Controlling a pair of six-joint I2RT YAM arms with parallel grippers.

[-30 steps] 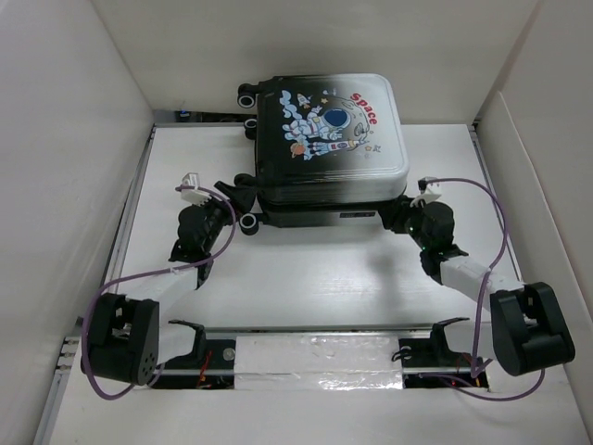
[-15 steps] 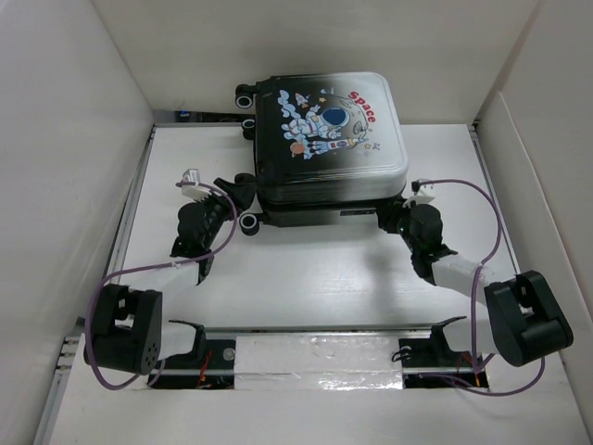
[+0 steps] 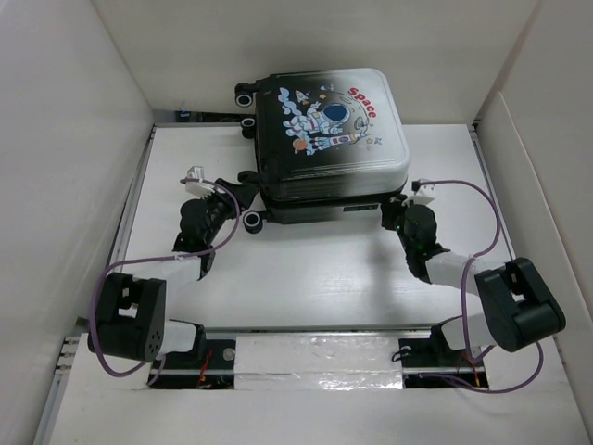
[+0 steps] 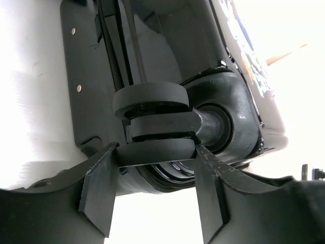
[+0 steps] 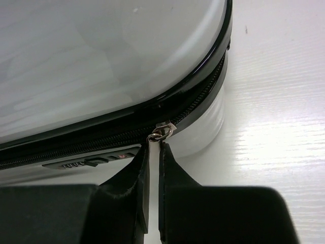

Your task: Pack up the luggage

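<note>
The luggage (image 3: 329, 130) lies flat at the back of the table, astronaut print and red "Space" text facing up, closed. My left gripper (image 3: 239, 202) is at its near left corner. In the left wrist view the left gripper (image 4: 156, 150) holds a black wheel (image 4: 152, 101) between its fingers. My right gripper (image 3: 394, 211) is at the near right corner. In the right wrist view the right gripper (image 5: 154, 148) is shut on the silver zipper pull (image 5: 161, 132) of the luggage (image 5: 101, 61). The inside is hidden.
White walls (image 3: 74, 139) stand close on the left, back and right. A metal rail with tape (image 3: 315, 357) runs along the near edge. Purple cables (image 3: 496, 222) loop from both arms. A combination lock (image 5: 86, 162) sits on the suitcase's near side.
Both arms have reached further in toward the suitcase. My right gripper has closed at the near right corner. My left gripper has closed in on the wheel.
</note>
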